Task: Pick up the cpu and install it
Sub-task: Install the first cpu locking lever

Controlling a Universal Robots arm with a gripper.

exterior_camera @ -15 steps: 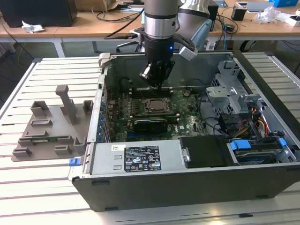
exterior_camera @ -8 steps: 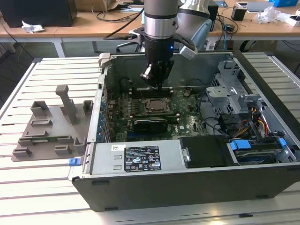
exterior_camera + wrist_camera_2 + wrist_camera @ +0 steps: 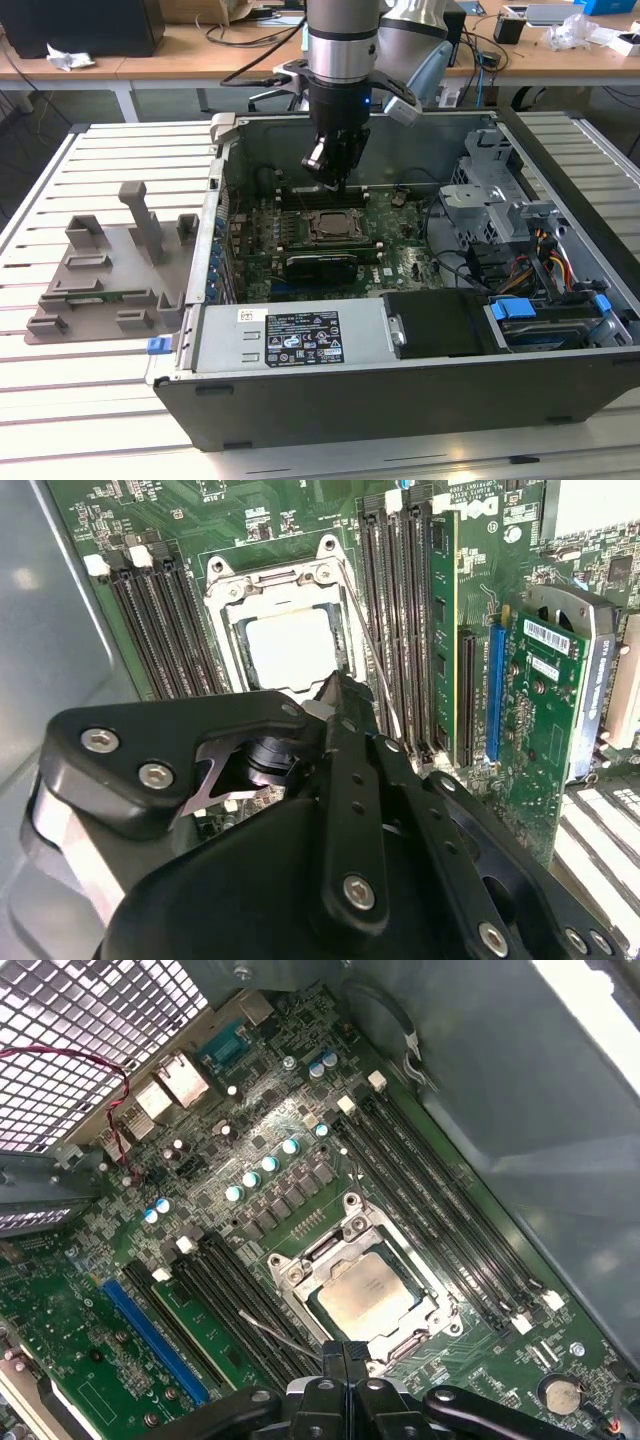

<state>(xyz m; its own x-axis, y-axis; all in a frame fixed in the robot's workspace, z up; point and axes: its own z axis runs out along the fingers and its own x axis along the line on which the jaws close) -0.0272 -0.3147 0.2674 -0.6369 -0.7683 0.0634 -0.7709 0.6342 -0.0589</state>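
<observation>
**Shut, empty jaws beside the socket; cpu lying in it**

Exterior view. From the upper centre of the frame, the arm (image 3: pixel 342 90) down into the open computer case (image 3: pixel 400 400), itself on a slatted worktop (image 3: pixel 100 420). At its end the jaws pressed together into one narrow tip, nothing held, just over the far side of the socket (image 3: pixel 312 228). Flat in that socket the cpu (image 3: pixel 332 224), at the middle of the motherboard (image 3: pixel 400 250). At the exterior view's left, outside the case, a grey holder tray (image 3: pixel 100 270), well apart from the arm.

Second wrist view. Black jaws closed tip to tip, empty, ending just beside the socket (image 3: pixel 222 600). Inside its metal frame the cpu (image 3: pixel 290 647), pale top up. On either side of the socket, rows of dark memory slots (image 3: pixel 165 620). Beyond them a green memory stick (image 3: pixel 445 630) upright in one slot, then an expansion card (image 3: pixel 545 700).

First wrist view. Closed jaws again, edge to edge, gripping nothing, beside the socket (image 3: pixel 290 1272). Level within it the cpu (image 3: pixel 365 1288). Near the jaws a thin metal lever (image 3: pixel 285 1333), slanting out from the socket. Further off a blue slot (image 3: pixel 150 1340).
</observation>
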